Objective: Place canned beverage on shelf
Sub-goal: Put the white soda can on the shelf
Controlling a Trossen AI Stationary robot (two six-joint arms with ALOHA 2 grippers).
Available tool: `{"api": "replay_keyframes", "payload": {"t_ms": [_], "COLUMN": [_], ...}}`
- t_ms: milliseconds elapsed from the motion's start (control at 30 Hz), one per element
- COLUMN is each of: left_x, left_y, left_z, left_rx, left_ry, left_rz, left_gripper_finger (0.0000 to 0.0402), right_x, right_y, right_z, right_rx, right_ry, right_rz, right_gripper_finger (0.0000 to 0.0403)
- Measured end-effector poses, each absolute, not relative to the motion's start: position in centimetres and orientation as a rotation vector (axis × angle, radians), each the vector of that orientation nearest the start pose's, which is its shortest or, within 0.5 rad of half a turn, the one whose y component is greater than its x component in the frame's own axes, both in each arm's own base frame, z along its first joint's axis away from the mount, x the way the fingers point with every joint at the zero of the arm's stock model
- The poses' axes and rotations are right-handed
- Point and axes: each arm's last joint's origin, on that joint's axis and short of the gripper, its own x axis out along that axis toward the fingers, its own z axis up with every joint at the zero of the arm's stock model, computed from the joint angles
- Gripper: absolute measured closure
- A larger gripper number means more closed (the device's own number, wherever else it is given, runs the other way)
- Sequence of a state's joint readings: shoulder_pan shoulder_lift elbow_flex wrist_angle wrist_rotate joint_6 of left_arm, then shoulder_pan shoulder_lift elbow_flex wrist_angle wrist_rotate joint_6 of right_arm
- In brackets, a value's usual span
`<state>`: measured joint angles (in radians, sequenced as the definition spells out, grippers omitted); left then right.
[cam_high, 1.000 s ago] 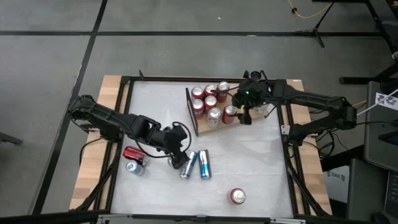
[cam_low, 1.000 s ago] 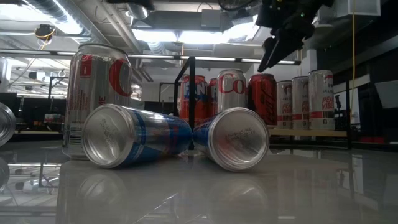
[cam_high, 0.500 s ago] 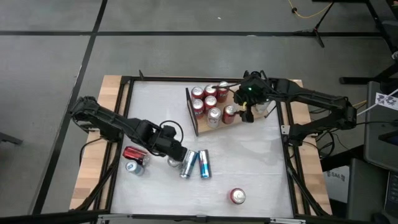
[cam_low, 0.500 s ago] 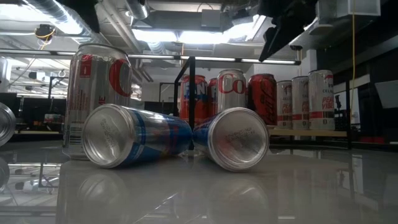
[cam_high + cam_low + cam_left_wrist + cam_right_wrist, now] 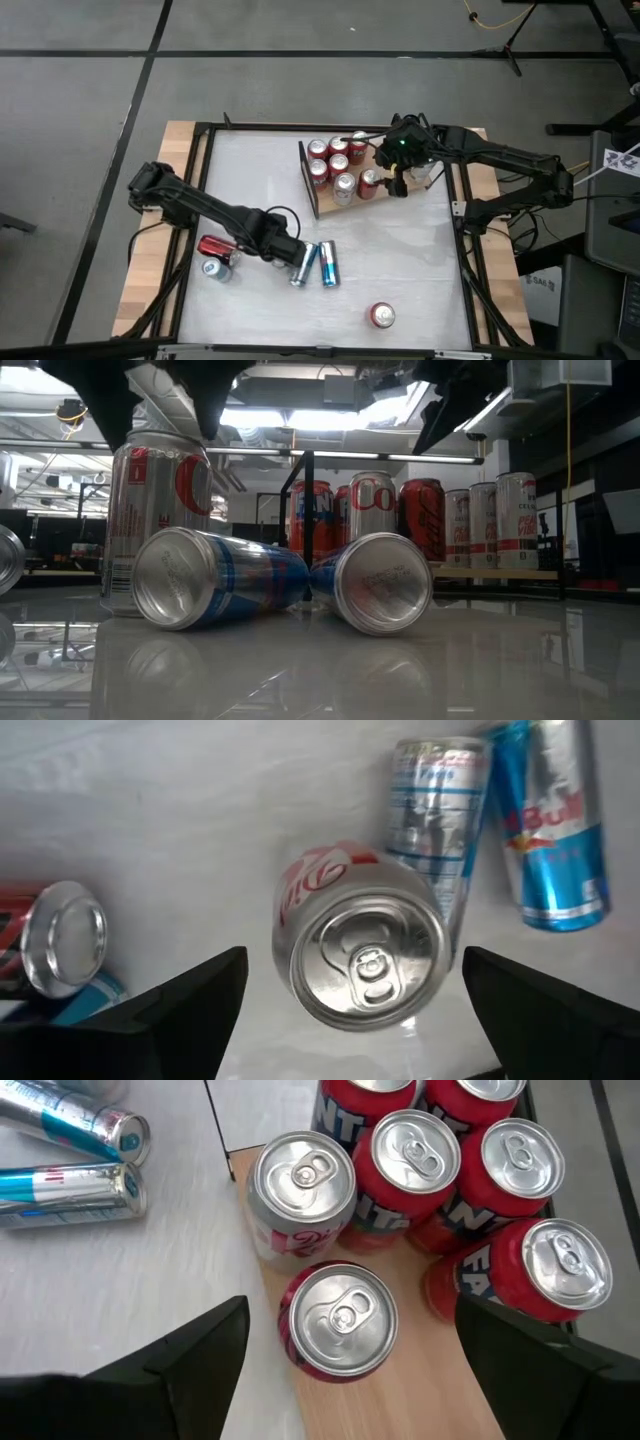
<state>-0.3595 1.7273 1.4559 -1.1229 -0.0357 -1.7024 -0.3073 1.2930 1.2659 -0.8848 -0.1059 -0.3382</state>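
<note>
Moved since earlier: left claw (image 5: 283, 252) now over upright silver can (image 5: 362, 952), fingers spread wide either side, nothing gripped. Can axis vertical, straight beneath, on counter (image 5: 400, 260), well apart from shelf (image 5: 362, 196). Right claw (image 5: 398, 184) open, empty, above shelf.

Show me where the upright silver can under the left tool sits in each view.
High view: covered by the left tool, just left of the two lying blue cans.
Low view: the silver can stands at left, behind those cans.
Left wrist view: centre, seen top-down.
Right wrist view: not in it.
Shared landmark: the two lying blue cans, in all four views.
</note>
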Motion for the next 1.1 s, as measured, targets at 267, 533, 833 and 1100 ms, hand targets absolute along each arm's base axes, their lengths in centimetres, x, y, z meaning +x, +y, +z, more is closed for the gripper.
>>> {"api": "replay_keyframes", "payload": {"t_ms": [267, 533, 833, 1100], "left_x": [32.0, 32.3, 32.0, 31.7], "left_y": [-11.9, -12.1, -12.1, -12.1], "left_z": [24.2, 24.0, 23.4, 22.8], "left_rx": [-1.104, -1.072, -1.068, -1.068], "left_ry": [1.206, 1.148, 1.165, 1.221], "left_rz": [0.941, 0.940, 0.955, 0.953], "left_gripper_finger": [0.0041, 0.0041, 0.0051, 0.0093], "right_x": [24.2, 24.2, 24.2, 24.2], "right_y": [-7.4, -7.4, -7.4, -7.4], "right_z": [33.4, 33.4, 33.4, 33.4], "right_rx": [-0.127, -0.127, -0.127, -0.127], "right_ry": [0.912, 0.912, 0.912, 0.912], "right_rz": [-0.034, -0.033, -0.033, -0.033], "right_gripper_finger": [0.0061, 0.0061, 0.0061, 0.0061]}}
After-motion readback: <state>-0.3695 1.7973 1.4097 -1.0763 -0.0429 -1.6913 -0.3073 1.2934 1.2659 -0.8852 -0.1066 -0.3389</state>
